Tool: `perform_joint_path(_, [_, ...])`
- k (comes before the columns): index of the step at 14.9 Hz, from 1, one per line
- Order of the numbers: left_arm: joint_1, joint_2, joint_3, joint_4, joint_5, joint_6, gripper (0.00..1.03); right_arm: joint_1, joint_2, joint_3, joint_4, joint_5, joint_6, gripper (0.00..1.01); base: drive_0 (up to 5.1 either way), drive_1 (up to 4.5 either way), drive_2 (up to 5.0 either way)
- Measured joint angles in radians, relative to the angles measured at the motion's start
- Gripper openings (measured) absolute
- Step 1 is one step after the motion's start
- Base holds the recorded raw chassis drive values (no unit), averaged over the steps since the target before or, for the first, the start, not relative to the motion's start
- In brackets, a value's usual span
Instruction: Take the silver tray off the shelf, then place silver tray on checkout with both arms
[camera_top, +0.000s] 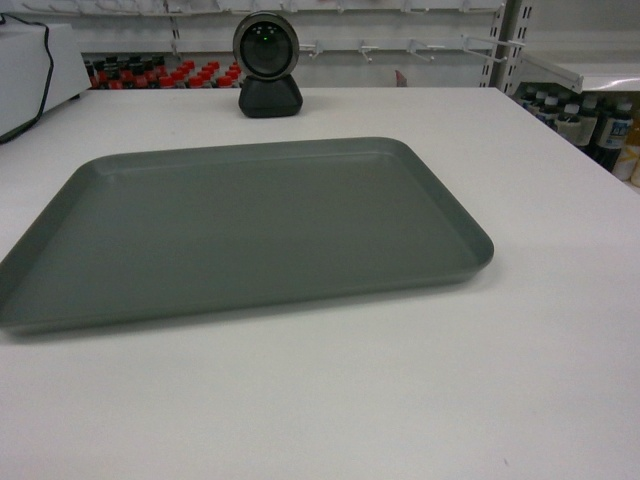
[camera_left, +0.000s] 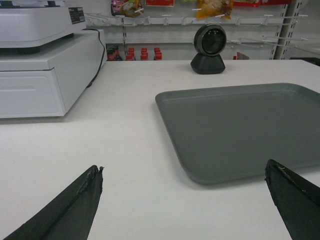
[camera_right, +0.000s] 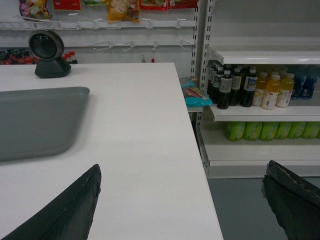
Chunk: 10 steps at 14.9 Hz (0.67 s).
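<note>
The checkout (camera_top: 560, 330) is a wide white top, and the tray (camera_top: 240, 225) lies flat on it at the centre, clear of the edges. The scanner (camera_top: 268, 65) stands at 12 o'clock from the tray, well apart. A white register (camera_left: 45, 65) sits at 10 o'clock in the left wrist view.

The left gripper (camera_left: 185, 192) has its fingers spread wide and holds nothing; the tray's near corner lies ahead, beyond the fingertips. The right gripper (camera_right: 182, 195) is also spread and empty, with the tray at 9 o'clock.

I judge the placing is done. To finish well, both arms should pull straight back and level, so that no finger catches the rim and drags the tray.
</note>
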Motion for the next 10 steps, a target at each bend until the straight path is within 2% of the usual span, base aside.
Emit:
perform_joint_path(6, [0.0,0.0,0.0,0.0,0.001,0.0,0.98,0.0,0.0,0.0,-0.002,0.0,0.0,0.98,0.0,-4.18,4.2])
perform_joint_path(10, [0.0,0.0,0.0,0.001,0.001,0.0,0.98,0.0,0.0,0.0,0.001,0.0,0.0,0.98,0.0,0.0,0.0])
